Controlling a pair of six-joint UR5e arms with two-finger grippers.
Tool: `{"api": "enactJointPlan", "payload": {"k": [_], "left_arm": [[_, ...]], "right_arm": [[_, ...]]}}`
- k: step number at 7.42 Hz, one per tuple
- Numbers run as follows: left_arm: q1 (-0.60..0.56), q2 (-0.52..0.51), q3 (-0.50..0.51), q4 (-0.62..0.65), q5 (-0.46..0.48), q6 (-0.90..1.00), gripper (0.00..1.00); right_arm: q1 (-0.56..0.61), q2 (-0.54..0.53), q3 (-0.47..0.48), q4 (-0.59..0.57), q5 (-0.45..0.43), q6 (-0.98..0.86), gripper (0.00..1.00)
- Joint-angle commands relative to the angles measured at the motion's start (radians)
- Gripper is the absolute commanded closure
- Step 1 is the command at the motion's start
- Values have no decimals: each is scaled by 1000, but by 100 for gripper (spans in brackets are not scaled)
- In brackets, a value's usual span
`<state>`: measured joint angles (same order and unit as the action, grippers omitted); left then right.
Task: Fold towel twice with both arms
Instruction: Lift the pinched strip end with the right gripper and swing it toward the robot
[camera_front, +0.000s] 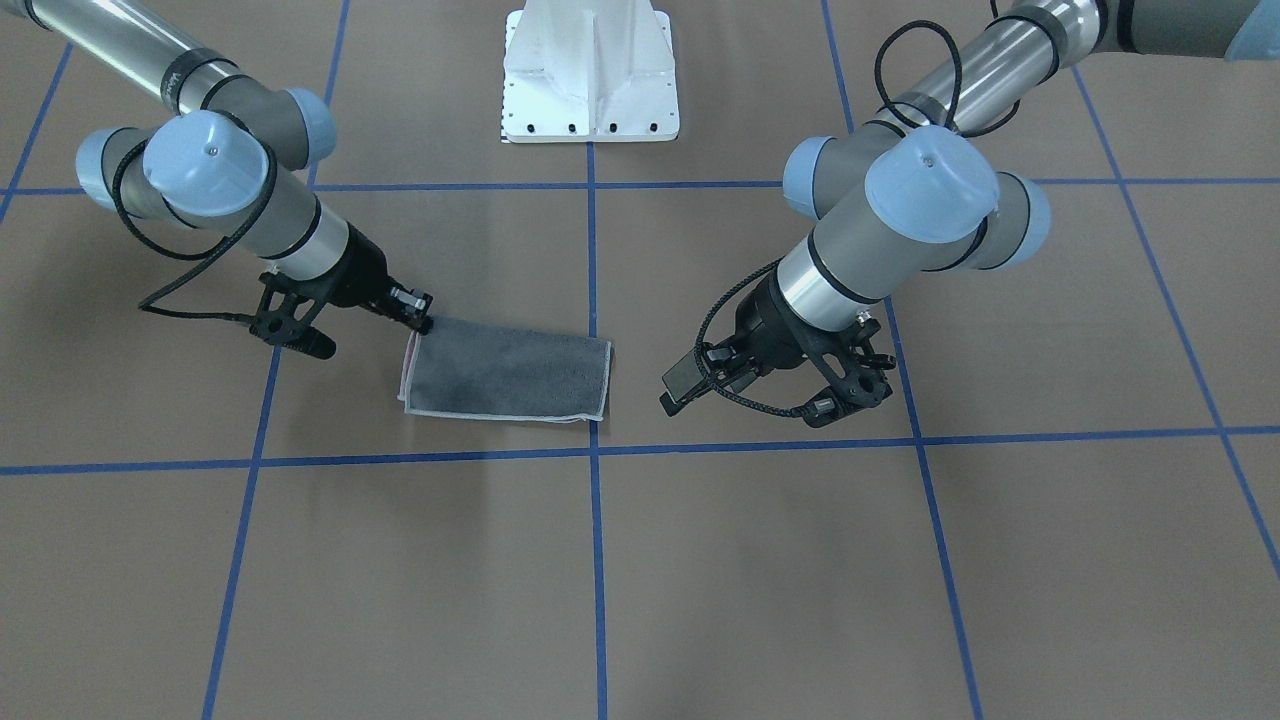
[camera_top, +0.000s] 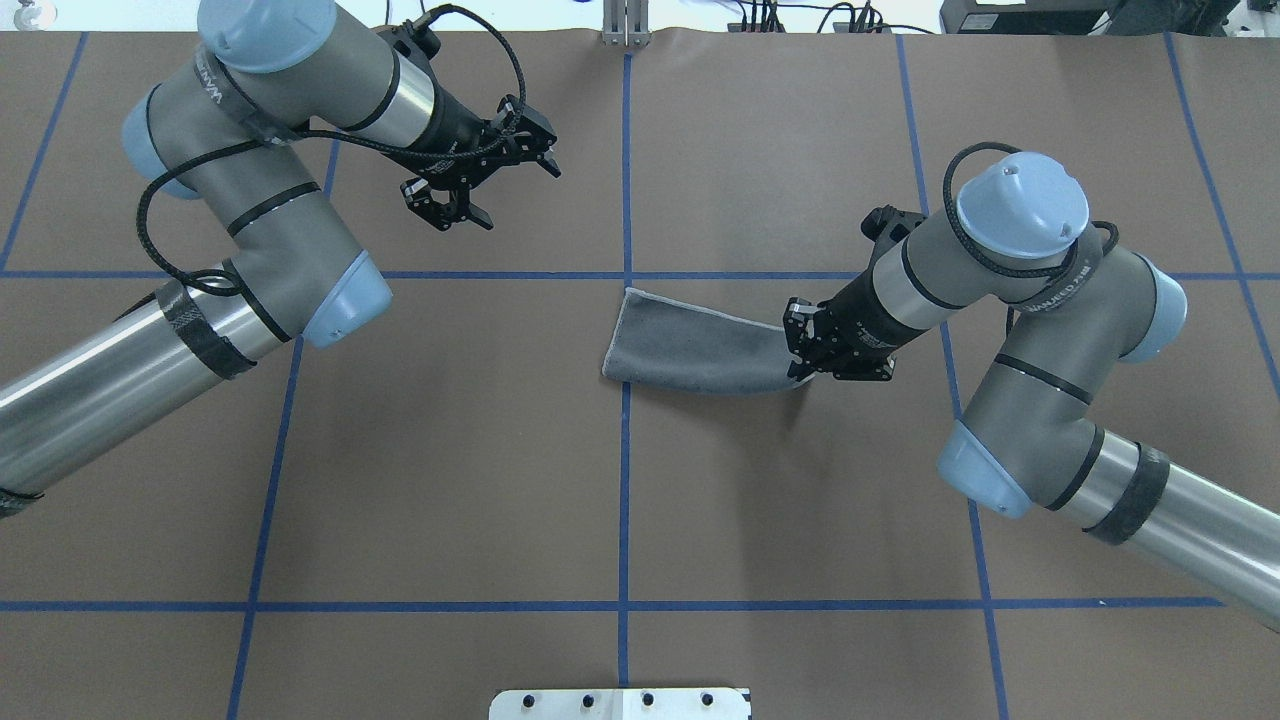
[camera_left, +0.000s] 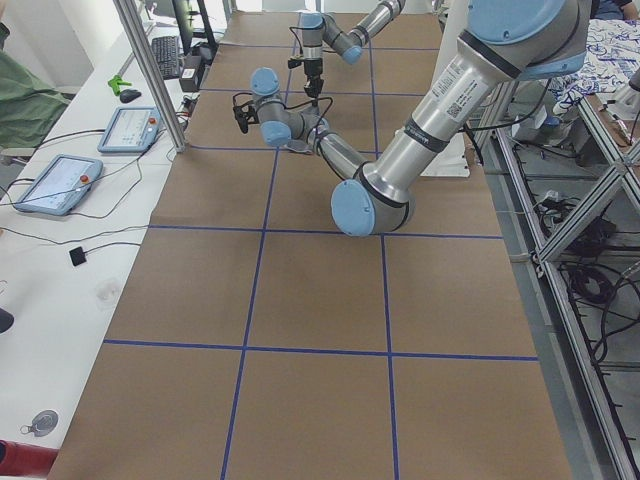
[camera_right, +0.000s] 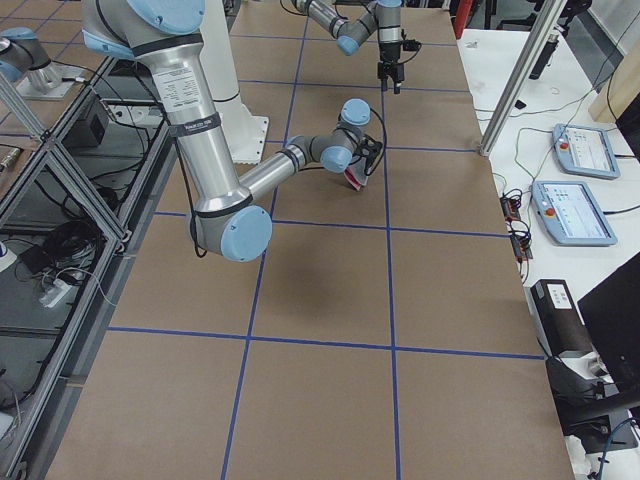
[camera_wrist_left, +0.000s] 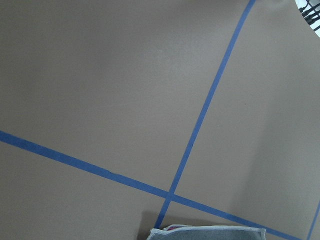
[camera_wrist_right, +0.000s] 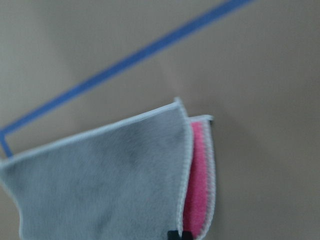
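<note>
The towel (camera_front: 510, 375) lies folded in half on the brown table, dark grey face out, with a pink strip showing inside at one end (camera_wrist_right: 197, 190). In the overhead view the towel (camera_top: 690, 345) stretches from the centre line toward my right arm. My right gripper (camera_top: 800, 365) is shut on that end's corner and holds it slightly raised; it shows at the towel's left end in the front view (camera_front: 422, 322). My left gripper (camera_top: 515, 190) hangs open and holds nothing, a short way beyond the towel's other end (camera_front: 675, 390). The left wrist view catches only the towel's edge (camera_wrist_left: 210, 232).
Blue tape lines (camera_top: 625, 450) divide the table into squares. The white pedestal base (camera_front: 590, 70) stands at the robot's side of the table. A bench with tablets (camera_right: 585, 150) and an aluminium post (camera_right: 520, 80) lies past the opposite edge.
</note>
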<state>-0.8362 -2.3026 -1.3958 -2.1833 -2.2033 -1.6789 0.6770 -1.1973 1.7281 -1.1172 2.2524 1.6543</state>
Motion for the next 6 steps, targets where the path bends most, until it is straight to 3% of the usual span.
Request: {"api": "enactJointPlan", "payload": {"k": [1, 3, 6], "left_arm": [[-1, 11, 1, -1, 1, 2, 0], [-1, 12, 1, -1, -4, 4, 0], [-1, 29, 0, -4, -6, 28, 0]], "right_arm": [[-129, 43, 88, -61, 58, 146, 100], [-201, 145, 64, -62, 44, 177, 100], [-209, 246, -74, -55, -2, 171, 100]]}}
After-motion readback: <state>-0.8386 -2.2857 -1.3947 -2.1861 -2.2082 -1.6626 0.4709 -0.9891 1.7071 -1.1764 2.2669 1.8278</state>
